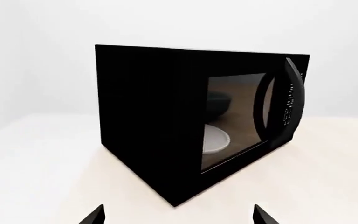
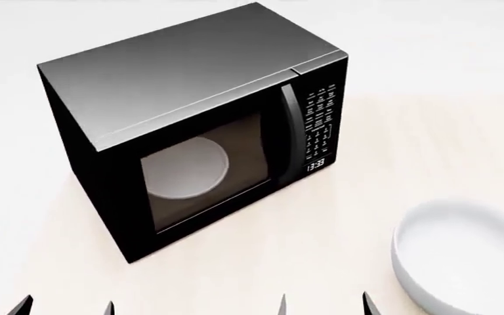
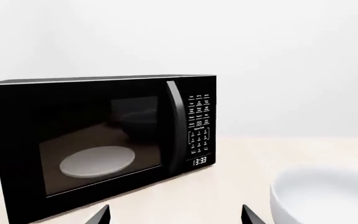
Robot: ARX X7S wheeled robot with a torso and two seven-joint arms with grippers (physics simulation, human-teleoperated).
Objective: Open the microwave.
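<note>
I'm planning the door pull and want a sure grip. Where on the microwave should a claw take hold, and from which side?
Probably the vertical black handle between the window and keypad on the microwave. It bows out from the closed door, leaving a gap behind. Approach from the front with the right claw, which sits nearer, jaws straddling the bar sideways.

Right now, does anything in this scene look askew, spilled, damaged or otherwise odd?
Nothing stands out. The large black boxy microwave sits flat on the pale table, door shut, round white turntable level inside. It is turned at an angle to the head view. A white bowl stands upright nearby, nothing spilled.
</note>
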